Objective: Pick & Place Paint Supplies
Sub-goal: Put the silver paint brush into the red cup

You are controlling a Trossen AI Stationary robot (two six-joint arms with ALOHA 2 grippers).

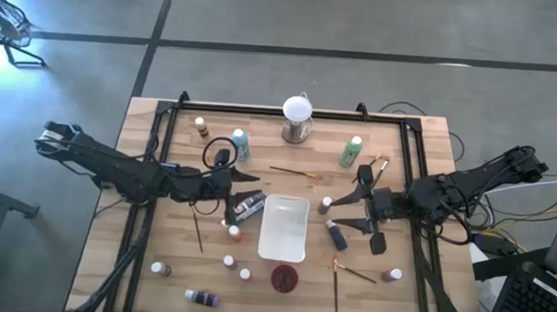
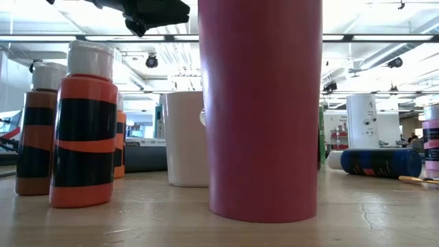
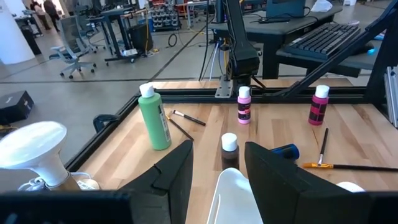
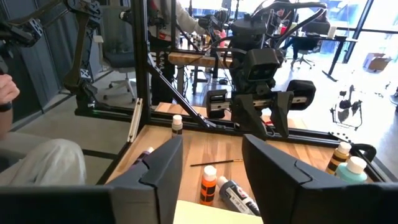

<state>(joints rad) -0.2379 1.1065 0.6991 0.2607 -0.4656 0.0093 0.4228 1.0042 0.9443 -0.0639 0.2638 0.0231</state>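
Holding nothing in my right gripper (image 1: 363,201) at three o'clock or my left gripper (image 1: 240,189) at nine, both part-open, I find the tray (image 1: 283,248) apparently empty, with bottles (image 1: 350,152) and brushes (image 1: 294,172) scattered, so nearly everything remains.

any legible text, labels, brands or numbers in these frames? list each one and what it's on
No text can be read in any view.
Orange paint bottle: black label bands, no legible words.
Dark blue bottle lying on its side: label print too blurred.
Pink bottles: dark labels, too small.
Bottle lying by the white tray: label print, too small.
Dark red cup: plain, no marking.
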